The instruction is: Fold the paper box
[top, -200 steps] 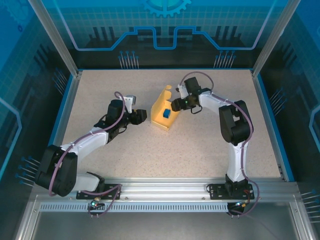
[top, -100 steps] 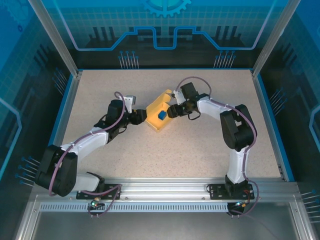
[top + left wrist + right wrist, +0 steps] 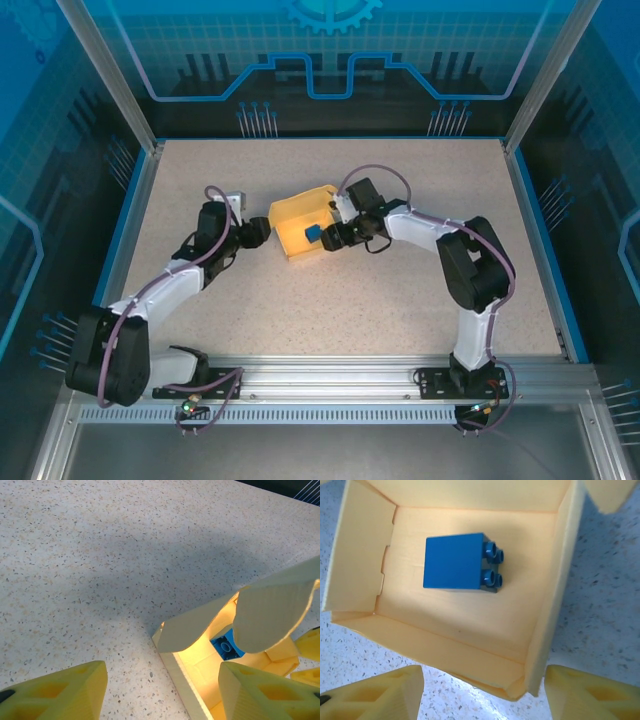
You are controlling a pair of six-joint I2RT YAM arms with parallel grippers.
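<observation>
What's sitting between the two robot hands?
The open paper box, with a blue block inside, sits between the left gripper and right gripper in the top view.

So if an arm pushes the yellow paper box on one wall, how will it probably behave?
The paper box looks like thin card, so a pushed wall will probably bend inward. Its flap already curves, which suggests it is floppy. The box likely slides easily on the table, being light, with only the blue block inside.

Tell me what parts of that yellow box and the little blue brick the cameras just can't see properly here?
- Paper box: right wrist view, far wall and flaps cut off by the frame edge.
- Paper box, left wrist view: its own curled flap hides most of the inside.
- Blue brick: top view, too small for detail.
</observation>
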